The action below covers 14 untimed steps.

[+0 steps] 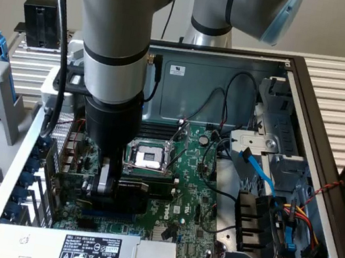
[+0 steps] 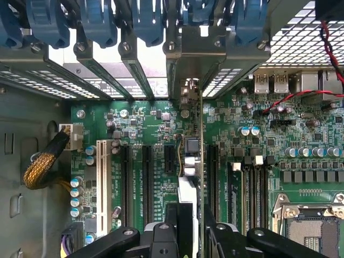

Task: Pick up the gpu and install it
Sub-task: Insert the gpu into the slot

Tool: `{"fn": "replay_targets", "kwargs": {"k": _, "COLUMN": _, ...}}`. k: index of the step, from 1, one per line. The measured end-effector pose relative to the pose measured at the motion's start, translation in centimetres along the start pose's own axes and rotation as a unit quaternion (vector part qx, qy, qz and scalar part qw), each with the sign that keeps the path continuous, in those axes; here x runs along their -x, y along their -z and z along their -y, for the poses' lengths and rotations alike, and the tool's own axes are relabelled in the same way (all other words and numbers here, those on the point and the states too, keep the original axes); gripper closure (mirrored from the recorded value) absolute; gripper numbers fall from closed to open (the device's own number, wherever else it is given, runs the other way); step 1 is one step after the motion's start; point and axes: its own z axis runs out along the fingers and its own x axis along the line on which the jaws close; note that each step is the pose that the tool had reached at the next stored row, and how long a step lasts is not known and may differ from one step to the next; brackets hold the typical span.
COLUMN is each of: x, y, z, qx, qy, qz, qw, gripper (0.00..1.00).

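Green board with a black shroud, seen edge-on. Your claw [image 2: 191, 234] is closed on the gpu [image 2: 192, 161], one finger against each flat face, so the card sits right in the grip rather than off to either side. In the exterior view the claw [image 1: 107, 186] is low inside the open case [image 1: 208, 75], with the gpu [image 1: 132, 195] showing as a dark slab beside it, close over the motherboard [image 1: 198, 194]. The card stands on its long edge. Its long axis runs from the fingers toward the case's rear wall, where the blue latches [image 2: 97, 21] hang over the bracket openings. That axis lies parallel to the expansion slots [image 2: 146, 172] on the motherboard [image 2: 150, 121], and the card's line falls between two of the visible black slots. A silver end piece lines up with one rear opening. You cannot tell from here whether the bottom edge is down in a slot or only resting above it, because the card's own body hides that contact. The processor socket [image 1: 147, 157] lies just beyond the arm [image 1: 119, 33], toward the middle of the board and apart from the card.
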Motion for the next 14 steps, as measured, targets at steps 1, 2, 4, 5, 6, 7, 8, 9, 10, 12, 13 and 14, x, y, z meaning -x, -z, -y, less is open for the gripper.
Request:
{"fn": "replay_targets", "kwargs": {"k": 1, "x": 0.0, "y": 0.0, "z": 0.0, "qx": 0.0, "qy": 0.0, "qz": -0.0001, "qw": 1.0, "gripper": 0.72}}
{"fn": "replay_targets", "kwargs": {"k": 2, "x": 0.0, "y": 0.0, "z": 0.0, "qx": 0.0, "qy": 0.0, "qz": 0.0, "qw": 1.0, "gripper": 0.72}}
{"fn": "replay_targets", "kwargs": {"k": 4, "x": 0.0, "y": 0.0, "z": 0.0, "qx": 0.0001, "qy": 0.0, "qz": -0.0001, "qw": 1.0, "gripper": 0.72}}
{"fn": "replay_targets", "kwargs": {"k": 5, "x": 0.0, "y": 0.01, "z": 0.0, "qx": 0.0001, "qy": 0.0, "qz": -0.0001, "qw": 1.0, "gripper": 0.72}}
{"fn": "replay_targets", "kwargs": {"k": 6, "x": 0.0, "y": 0.01, "z": 0.0, "qx": 0.0001, "qy": 0.0, "qz": -0.0001, "qw": 1.0, "gripper": 0.72}}
{"fn": "replay_targets", "kwargs": {"k": 7, "x": 0.0, "y": 0.01, "z": 0.0, "qx": 0.0001, "qy": 0.0, "qz": -0.0001, "qw": 1.0, "gripper": 0.72}}
{"fn": "replay_targets", "kwargs": {"k": 8, "x": 0.0, "y": 0.01, "z": 0.0, "qx": 0.0002, "qy": 0.0, "qz": -0.0001, "qw": 1.0, "gripper": 0.72}}
{"fn": "replay_targets", "kwargs": {"k": 9, "x": 0.0, "y": 0.01, "z": 0.0, "qx": 0.0002, "qy": 0.0, "qz": -0.0001, "qw": 1.0, "gripper": 0.72}}
{"fn": "replay_targets", "kwargs": {"k": 10, "x": 0.0, "y": 0.01, "z": 0.0, "qx": 0.0002, "qy": 0.0, "qz": -0.0001, "qw": 1.0, "gripper": 0.72}}
{"fn": "replay_targets", "kwargs": {"k": 12, "x": -0.01, "y": 0.0, "z": 0.0, "qx": 0.0003, "qy": 0.0, "qz": -0.0002, "qw": 1.0, "gripper": 0.72}}
{"fn": "replay_targets", "kwargs": {"k": 13, "x": -0.01, "y": 0.0, "z": 0.0, "qx": 0.0003, "qy": 0.0, "qz": -0.0002, "qw": 1.0, "gripper": 0.72}}
{"fn": "replay_targets", "kwargs": {"k": 14, "x": -0.01, "y": -0.01, "z": -0.01, "qx": 0.0003, "qy": 0.0, "qz": -0.0002, "qw": 1.0, "gripper": 0.72}}
